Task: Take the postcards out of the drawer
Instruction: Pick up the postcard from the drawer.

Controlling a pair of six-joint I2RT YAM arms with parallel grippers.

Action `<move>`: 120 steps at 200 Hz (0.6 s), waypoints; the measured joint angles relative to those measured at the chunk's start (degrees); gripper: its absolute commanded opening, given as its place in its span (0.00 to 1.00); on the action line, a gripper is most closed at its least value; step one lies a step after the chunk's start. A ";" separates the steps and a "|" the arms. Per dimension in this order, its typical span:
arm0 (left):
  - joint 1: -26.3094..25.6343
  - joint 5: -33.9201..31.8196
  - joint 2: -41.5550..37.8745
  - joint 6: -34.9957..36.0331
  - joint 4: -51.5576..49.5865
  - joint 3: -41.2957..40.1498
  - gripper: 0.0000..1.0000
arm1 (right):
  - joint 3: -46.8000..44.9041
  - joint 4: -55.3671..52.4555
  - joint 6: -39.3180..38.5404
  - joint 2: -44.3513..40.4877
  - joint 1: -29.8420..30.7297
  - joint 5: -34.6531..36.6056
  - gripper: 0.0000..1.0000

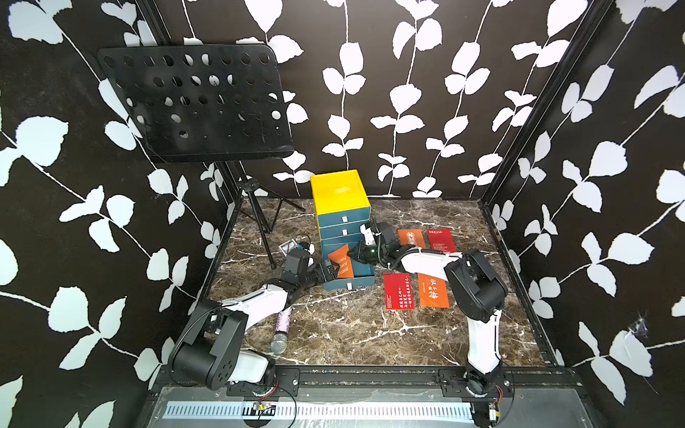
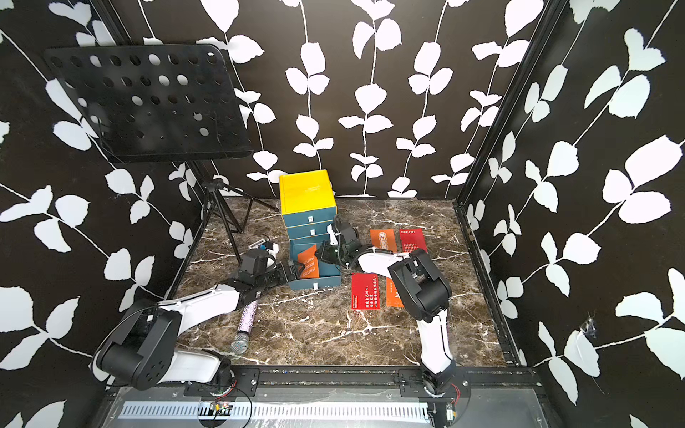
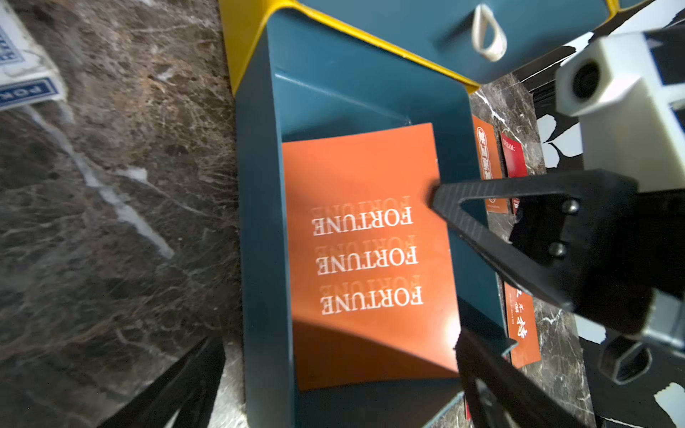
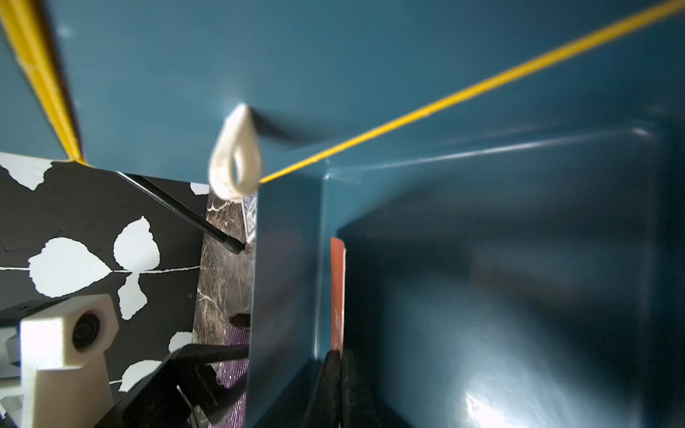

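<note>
In both top views your left arm reaches from the lower left toward frame centre, elbow bent. The left gripper sits at the left wall of the drawer, fingers apart and empty. This is the lowest of three drawers and the only one pulled out. Your right arm rises from the lower right, folds at the elbow and points the right gripper leftward into the drawer, fingers pinched together on the edge of the FORTUNE card. That card stands tipped up inside the drawer, long axis roughly up and down the frame. Four more lie flat on the table right of centre, long axes up-frame: two orange cards and two red cards. That makes five. In the left wrist view the FORTUNE card runs lengthwise along the drawer, with three lines of print across it. The right gripper meets its long edge, and your left fingers are spread wide. In the right wrist view you see the card edge-on, a thin strip beside the drawer wall, ending at the closed fingers.
</note>
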 measured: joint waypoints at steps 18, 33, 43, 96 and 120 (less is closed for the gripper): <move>0.00 0.63 0.48 -0.04 0.72 0.31 0.99 | 1.38 -0.15 0.04 0.85 0.66 -0.26 0.00; 0.00 1.05 0.79 -0.13 1.44 0.39 0.99 | 2.80 -0.13 0.04 1.77 1.09 -0.35 0.00; 0.00 1.25 0.96 -0.22 1.77 0.39 0.99 | 3.43 -0.15 0.04 2.19 1.31 -0.39 0.02; 0.00 1.75 1.62 -0.63 2.73 0.39 0.99 | 4.55 -0.57 0.09 2.86 1.88 -0.90 0.16; 0.00 2.08 1.70 -0.66 3.10 0.39 0.99 | 4.55 -1.66 -0.07 2.93 2.12 -0.98 0.21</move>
